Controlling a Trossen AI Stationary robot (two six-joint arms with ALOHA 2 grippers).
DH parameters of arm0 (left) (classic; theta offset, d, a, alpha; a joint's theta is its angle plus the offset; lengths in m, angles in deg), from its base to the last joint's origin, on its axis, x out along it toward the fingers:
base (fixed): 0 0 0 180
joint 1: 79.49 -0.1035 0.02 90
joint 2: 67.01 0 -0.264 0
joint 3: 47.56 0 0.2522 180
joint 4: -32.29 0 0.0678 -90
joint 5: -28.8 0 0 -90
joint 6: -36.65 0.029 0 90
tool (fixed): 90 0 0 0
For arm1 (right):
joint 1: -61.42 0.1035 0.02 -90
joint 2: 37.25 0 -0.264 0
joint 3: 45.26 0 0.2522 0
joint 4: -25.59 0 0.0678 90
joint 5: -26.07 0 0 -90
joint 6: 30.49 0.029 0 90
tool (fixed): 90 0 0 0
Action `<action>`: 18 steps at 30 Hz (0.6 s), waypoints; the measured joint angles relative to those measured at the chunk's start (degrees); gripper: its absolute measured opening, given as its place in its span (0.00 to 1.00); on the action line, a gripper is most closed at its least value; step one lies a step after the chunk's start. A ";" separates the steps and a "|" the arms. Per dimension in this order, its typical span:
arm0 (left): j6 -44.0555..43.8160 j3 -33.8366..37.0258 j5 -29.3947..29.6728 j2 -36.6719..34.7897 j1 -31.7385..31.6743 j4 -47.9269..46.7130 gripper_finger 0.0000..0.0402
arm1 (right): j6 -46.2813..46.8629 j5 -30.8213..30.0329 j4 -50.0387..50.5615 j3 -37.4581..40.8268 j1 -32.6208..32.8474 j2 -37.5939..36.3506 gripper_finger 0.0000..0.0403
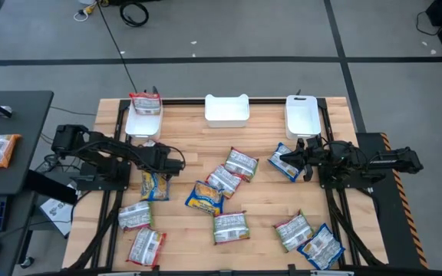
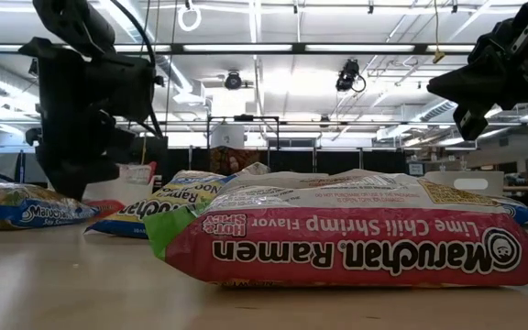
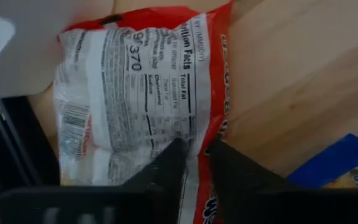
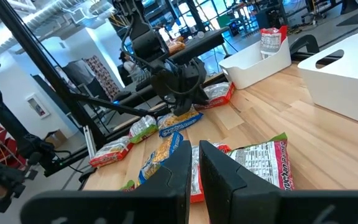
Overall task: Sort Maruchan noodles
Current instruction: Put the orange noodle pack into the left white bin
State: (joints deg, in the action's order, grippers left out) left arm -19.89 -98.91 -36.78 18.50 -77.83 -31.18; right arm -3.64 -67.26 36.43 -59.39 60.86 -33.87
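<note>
Left gripper (image 3: 194, 155) pinches a red-orange noodle packet (image 3: 142, 93) — the left wrist view shows this; overhead the arm hides it, beside the left white bin (image 1: 143, 123). Right gripper (image 4: 194, 158), pressed together, hovers near a blue packet (image 1: 285, 162). Other packets (image 1: 229, 226) scattered across the wooden table (image 1: 267, 192).

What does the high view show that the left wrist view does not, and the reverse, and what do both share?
High view only: three white rectangular plastic bins, both arms, packets scattered across the wooden table. Left wrist only: nutrition print on a red-orange crinkly plastic packet, the left gripper shut on it. Both: the blue-yellow plastic packet nearby.
</note>
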 joint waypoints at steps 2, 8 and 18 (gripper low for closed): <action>0.20 -0.08 -0.14 0.01 0.02 -0.21 0.05 | 0.02 0.00 0.00 -0.02 0.00 -0.01 0.09; 3.02 -6.58 -1.43 0.11 1.66 -7.85 0.02 | 0.01 0.00 0.02 0.00 0.00 -0.02 0.09; 20.98 -29.92 -1.15 -0.03 7.80 -8.73 0.01 | 0.00 0.00 0.02 0.00 0.00 -0.02 0.09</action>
State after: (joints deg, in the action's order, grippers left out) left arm 1.09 -128.83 -37.93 18.46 -70.03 -39.91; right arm -3.64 -67.26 36.45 -59.39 60.86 -33.89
